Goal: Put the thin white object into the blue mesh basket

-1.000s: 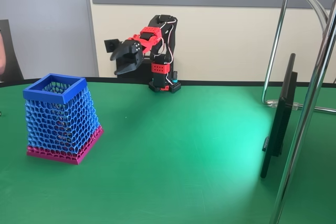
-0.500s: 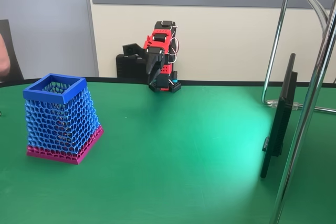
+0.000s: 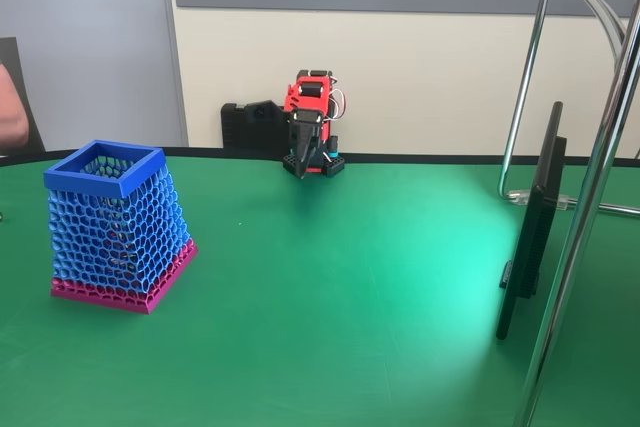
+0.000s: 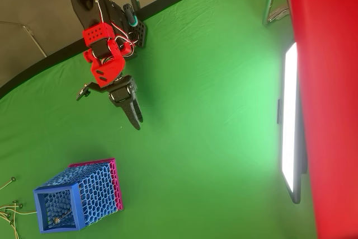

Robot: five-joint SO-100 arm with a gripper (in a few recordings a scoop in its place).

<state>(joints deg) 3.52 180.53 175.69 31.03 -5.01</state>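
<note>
Where it stands, the blue mesh basket [image 3: 118, 224] tapers upward — magenta-based.

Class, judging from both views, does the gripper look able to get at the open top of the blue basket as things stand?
Probably yes: bare green table lies between the gripper and the basket, whose rim faces up unobstructed.

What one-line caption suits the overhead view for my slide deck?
Red-and-black arm's gripper, fingers part open, hangs over green table, apart from the blue mesh basket.

Arm folded, pincer [image 4: 136, 121] part open, empty
</note>
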